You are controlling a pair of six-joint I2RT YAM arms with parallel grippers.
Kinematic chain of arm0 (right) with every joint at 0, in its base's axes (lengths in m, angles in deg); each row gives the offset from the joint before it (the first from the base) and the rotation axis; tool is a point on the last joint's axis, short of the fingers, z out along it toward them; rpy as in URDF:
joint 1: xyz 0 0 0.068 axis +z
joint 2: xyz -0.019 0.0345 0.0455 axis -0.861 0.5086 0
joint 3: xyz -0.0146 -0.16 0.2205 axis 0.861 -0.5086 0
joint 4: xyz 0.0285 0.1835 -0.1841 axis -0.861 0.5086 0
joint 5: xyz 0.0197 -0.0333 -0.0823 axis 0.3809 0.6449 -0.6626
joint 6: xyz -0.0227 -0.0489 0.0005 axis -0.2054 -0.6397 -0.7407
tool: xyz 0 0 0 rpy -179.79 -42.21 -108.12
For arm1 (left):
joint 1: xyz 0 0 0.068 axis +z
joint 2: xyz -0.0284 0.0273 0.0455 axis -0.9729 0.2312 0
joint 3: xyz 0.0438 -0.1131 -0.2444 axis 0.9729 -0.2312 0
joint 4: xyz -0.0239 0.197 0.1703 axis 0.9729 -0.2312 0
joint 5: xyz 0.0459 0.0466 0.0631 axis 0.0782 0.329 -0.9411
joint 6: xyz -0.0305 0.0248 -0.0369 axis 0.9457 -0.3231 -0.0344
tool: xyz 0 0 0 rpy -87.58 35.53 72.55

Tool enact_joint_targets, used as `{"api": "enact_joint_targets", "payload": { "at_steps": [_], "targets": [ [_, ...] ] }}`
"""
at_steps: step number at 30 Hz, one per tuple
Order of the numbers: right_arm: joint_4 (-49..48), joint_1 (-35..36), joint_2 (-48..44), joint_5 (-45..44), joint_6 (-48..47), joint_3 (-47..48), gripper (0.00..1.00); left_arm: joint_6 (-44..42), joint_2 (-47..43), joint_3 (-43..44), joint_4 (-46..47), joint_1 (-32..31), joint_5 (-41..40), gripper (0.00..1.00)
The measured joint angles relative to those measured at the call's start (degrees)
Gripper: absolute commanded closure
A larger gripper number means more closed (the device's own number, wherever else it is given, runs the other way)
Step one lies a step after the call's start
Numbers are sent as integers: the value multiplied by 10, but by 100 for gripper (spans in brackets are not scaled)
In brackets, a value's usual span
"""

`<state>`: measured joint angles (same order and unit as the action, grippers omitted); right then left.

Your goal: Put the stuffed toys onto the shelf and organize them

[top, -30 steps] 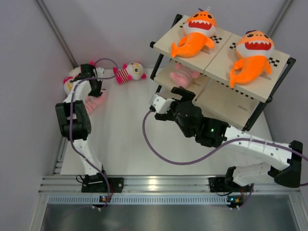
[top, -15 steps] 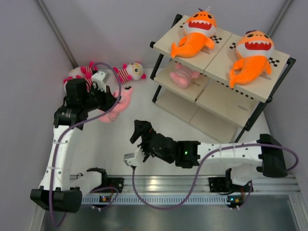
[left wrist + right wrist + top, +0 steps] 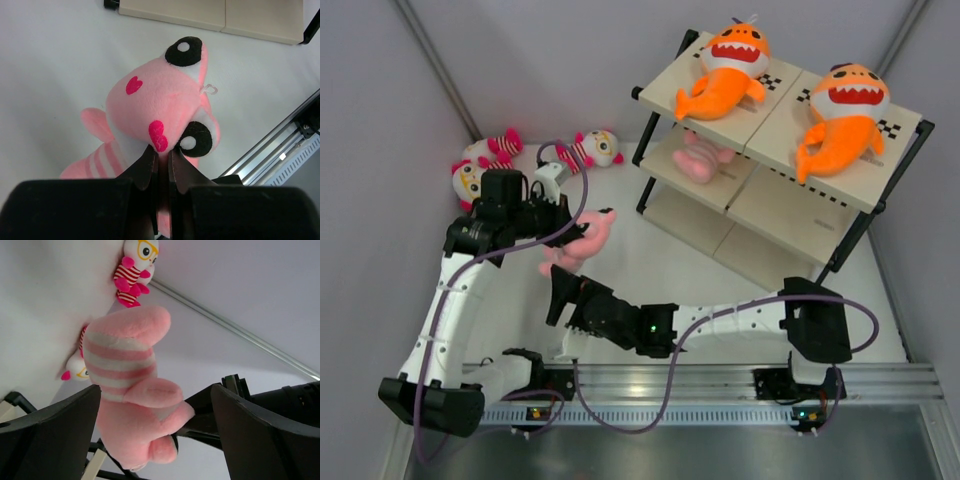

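A pale pink doll (image 3: pixel 583 240) hangs off the floor left of centre, pinched at the head by my left gripper (image 3: pixel 561 227), which is shut on it. In the left wrist view the gripper (image 3: pixel 161 153) nips the plush at the doll's face (image 3: pixel 160 95). My right gripper (image 3: pixel 561 291) stands open just in front of the doll; in its own view the doll's striped body (image 3: pixel 127 390) shows between the wide fingers (image 3: pixel 50 432), untouched. Two orange sharks (image 3: pixel 722 72) (image 3: pixel 840 118) lie on the top of the shelf (image 3: pixel 790 195), and another pink doll (image 3: pixel 700 156) lies on the middle tier.
Two striped dolls (image 3: pixel 483 163) (image 3: pixel 590 150) lie on the floor by the far left wall, also visible in the right wrist view (image 3: pixel 134 262). The shelf's bottom board (image 3: pixel 210 12) is beyond the held doll. The metal base rail (image 3: pixel 650 382) runs along the near edge.
My left arm lifted the pink doll from the far left and carried it toward the middle. My right arm pulled back from the shelf and swung left, open, in under the doll.
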<state>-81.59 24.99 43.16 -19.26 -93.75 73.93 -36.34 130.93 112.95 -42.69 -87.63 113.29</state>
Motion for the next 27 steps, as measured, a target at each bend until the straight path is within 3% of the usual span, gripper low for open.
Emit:
{"api": "enact_joint_targets", "payload": {
  "at_steps": [13,17,22,23,27],
  "targets": [
    [18,-16,91,5,-33,101,11,-1,0,3,0,-2,-7,100],
    [31,-29,108,0,-19,116,52,-1,0,3,1,-2,-15,100],
    [59,-36,114,-21,10,120,84,-6,0,13,2,-2,-18,100],
    [66,-36,114,-24,19,123,100,-7,0,15,2,-2,-19,100],
    [88,-35,110,-28,76,134,100,-13,0,18,2,-2,-20,100]
  ]
}}
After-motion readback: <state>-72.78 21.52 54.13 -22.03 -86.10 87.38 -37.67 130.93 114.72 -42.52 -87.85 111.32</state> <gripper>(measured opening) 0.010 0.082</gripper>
